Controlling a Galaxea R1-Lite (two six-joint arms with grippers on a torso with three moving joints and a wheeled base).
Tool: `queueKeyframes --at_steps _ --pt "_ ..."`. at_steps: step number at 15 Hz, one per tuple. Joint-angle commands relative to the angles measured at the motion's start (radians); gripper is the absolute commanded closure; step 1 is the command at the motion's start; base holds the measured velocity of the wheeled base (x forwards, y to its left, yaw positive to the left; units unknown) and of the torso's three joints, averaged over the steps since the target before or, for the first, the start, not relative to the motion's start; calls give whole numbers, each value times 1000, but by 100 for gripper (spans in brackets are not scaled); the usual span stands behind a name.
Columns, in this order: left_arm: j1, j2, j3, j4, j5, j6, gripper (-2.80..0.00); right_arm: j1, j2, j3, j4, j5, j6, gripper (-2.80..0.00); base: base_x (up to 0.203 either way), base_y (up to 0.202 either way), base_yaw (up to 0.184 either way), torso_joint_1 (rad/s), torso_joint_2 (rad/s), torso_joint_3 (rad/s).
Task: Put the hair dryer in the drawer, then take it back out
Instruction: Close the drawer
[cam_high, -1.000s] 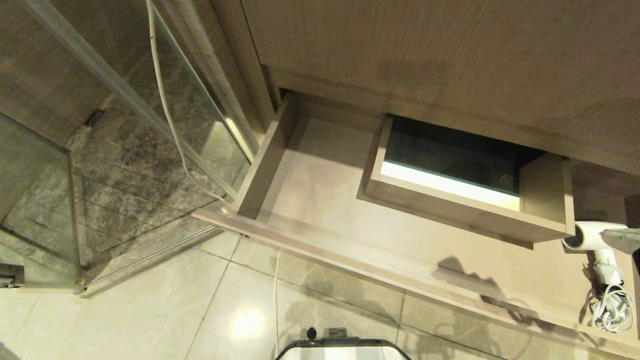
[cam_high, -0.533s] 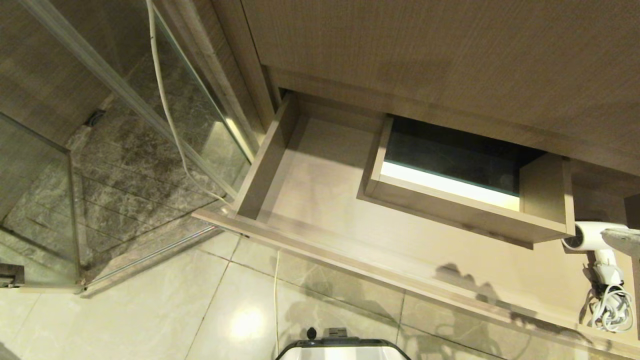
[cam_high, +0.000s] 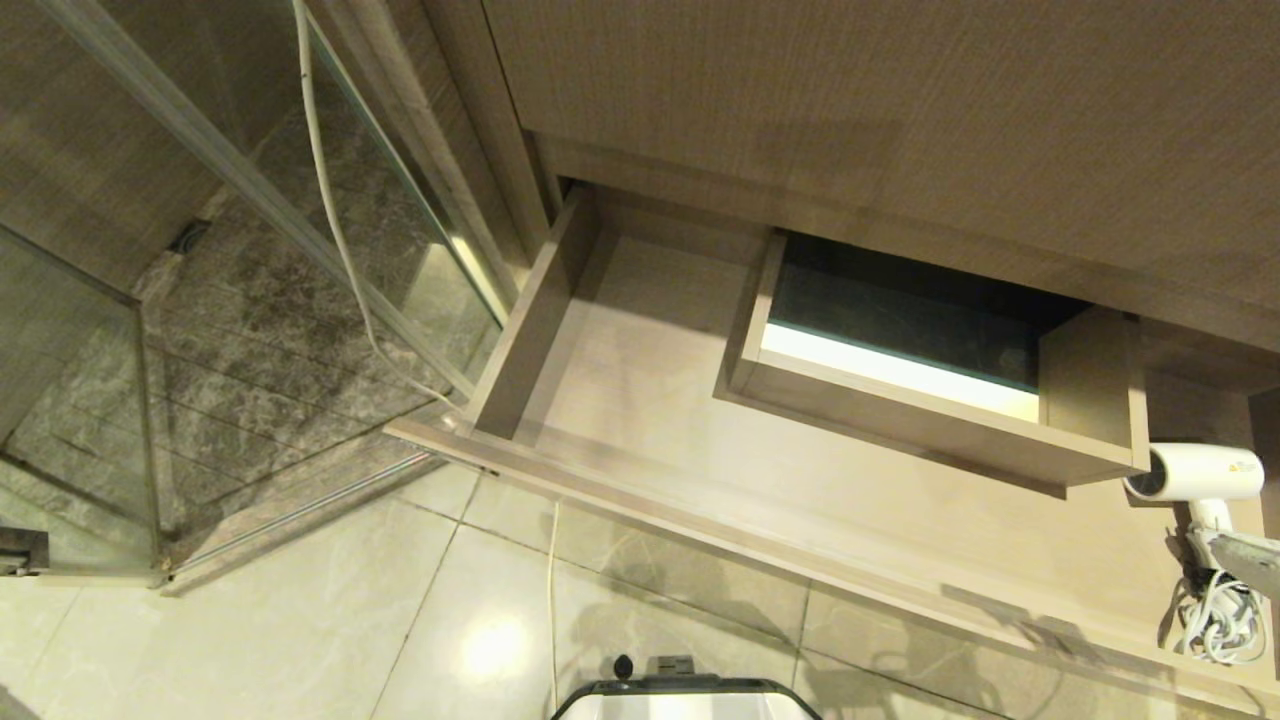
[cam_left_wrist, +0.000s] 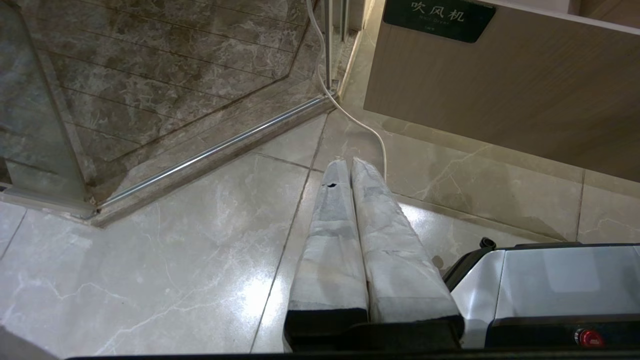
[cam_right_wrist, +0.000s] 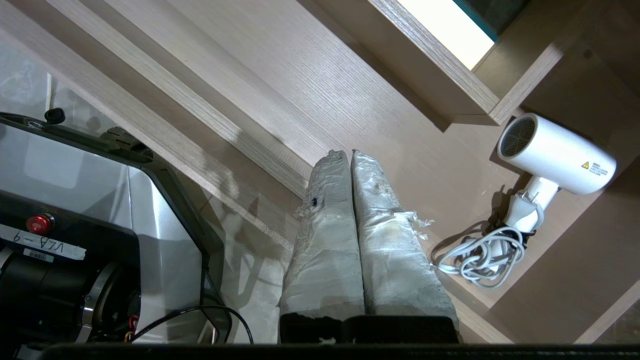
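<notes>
The drawer (cam_high: 650, 400) stands pulled open, and the white hair dryer (cam_high: 1195, 472) lies on its floor at the right end, barrel toward the boxed cutout (cam_high: 930, 420), bundled cord (cam_high: 1220, 615) near the front edge. My right gripper (cam_high: 1222, 542) shows at the picture's right edge over the handle. In the right wrist view that gripper (cam_right_wrist: 349, 154) is shut and empty, apart from the hair dryer (cam_right_wrist: 557, 150), over the drawer (cam_right_wrist: 350, 100). My left gripper (cam_left_wrist: 348, 162) hangs parked and shut above the floor tiles, before the drawer front's black label (cam_left_wrist: 439, 17).
A taller wood-grain panel (cam_high: 900, 100) rises behind the drawer. A glass shower enclosure (cam_high: 300, 300) with a hanging white cable (cam_high: 330, 200) stands to the left. My base (cam_high: 685, 700) sits on the tiled floor before the drawer front.
My shut right gripper has slid back from over the dryer's barrel to over its handle, toward the drawer front. The hair dryer has stayed put.
</notes>
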Motion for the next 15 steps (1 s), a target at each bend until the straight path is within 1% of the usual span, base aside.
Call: queueKeyframes --at_steps 1,2,6,8,9,11,12,13,15 --pt "0 0 2 0 0 0 0 13 -25 11 1 0 -3 0 0 0 0 0 0 0" --pt "0 0 2 0 0 0 0 32 -39 22 -2 0 -4 0 0 0 0 0 0 0" --pt "0 0 2 0 0 0 0 40 -69 41 1 -10 -4 0 0 0 0 0 0 0" --pt "0 0 1 0 0 0 0 41 -83 75 17 -44 -7 0 0 0 0 0 0 0" --pt "0 0 2 0 0 0 0 52 -87 95 80 -83 -15 0 0 0 0 0 0 0" --pt "0 0 2 0 0 0 0 129 -85 117 202 -176 -14 0 0 0 0 0 0 0" --pt "0 0 2 0 0 0 0 156 -83 127 233 -204 -11 0 0 0 0 0 0 0" --pt "0 0 2 0 0 0 0 194 -79 133 253 -208 -9 0 0 0 0 0 0 0" --pt "0 0 2 0 0 0 0 243 -39 140 278 -211 -8 0 0 0 0 0 0 0"
